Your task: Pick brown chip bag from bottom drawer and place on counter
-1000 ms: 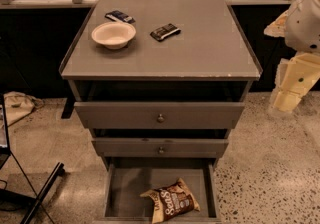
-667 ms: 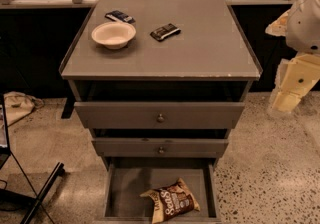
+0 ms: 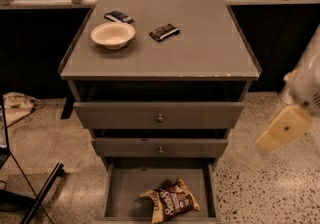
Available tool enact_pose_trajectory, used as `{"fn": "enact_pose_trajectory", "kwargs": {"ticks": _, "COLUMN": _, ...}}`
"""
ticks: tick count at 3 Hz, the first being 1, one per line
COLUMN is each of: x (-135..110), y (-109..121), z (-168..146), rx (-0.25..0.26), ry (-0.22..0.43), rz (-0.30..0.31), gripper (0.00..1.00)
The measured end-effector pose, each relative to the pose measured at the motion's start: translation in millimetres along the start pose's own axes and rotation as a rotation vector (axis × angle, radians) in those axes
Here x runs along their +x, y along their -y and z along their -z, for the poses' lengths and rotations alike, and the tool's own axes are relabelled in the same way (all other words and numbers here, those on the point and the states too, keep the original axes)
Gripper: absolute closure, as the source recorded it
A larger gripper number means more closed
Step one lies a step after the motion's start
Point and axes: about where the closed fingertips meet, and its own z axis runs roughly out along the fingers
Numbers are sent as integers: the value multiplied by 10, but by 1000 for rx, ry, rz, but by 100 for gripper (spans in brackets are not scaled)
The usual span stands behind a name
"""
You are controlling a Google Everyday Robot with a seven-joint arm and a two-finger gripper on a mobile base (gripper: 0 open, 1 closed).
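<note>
Cabinet: three grey drawers under a flat grey tabletop (image 3: 210, 50) with a thin raised rim.

Bottom drawer (image 3: 125, 188): pulled out, its flat floor exposed. The brown chip bag (image 3: 171, 202) lies on that floor toward the front and right of centre. It is tilted, with its white lettering facing up and its cream-yellow ends showing. The left part of the drawer floor is bare.

Top drawer (image 3: 210, 114) and middle drawer (image 3: 205, 147): each has a small round knob at the centre of its front. The top drawer stands out slightly farther than the middle one.

Tabletop items: a pale round bowl (image 3: 113, 34) sits upright in the left rear part. A dark wrapped bar (image 3: 164, 32) lies just right of the bowl without touching it. A second dark bar (image 3: 119, 17) lies behind the bowl, near the rear left corner.

Tool (image 3: 285, 129): seen as a cream-coloured block at the right edge of the view, under the white arm (image 3: 306, 85). It hangs above the speckled floor (image 3: 265, 188), to the right of the cabinet and a little higher than the tabletop — well apart from the chip bag and not touching the cabinet. Whether its fingers stand apart or together cannot be told.

Surroundings: a pale crumpled cloth (image 3: 17, 105) lies on the floor to the left of the cabinet — a dark stand leg (image 3: 42, 193) crosses the lower left corner.
</note>
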Motion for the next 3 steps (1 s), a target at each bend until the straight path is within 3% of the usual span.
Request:
{"fn": "enact_pose_trajectory", "kwargs": {"ticks": 1, "x": 458, "y": -154, "z": -652, "rx": -21, "ry": 1, "rz": -267, "gripper": 0}}
{"fn": "enact_pose_trajectory", "kwargs": {"ticks": 2, "x": 597, "y": -54, "z": -1313, "rx": -34, "ry": 47, "rz": -416, "gripper": 0}}
{"fn": "enact_pose_trajectory", "kwargs": {"ticks": 3, "x": 496, "y": 142, "z": -1383, "rx": 18, "ry": 109, "rz": -429, "gripper": 0}}
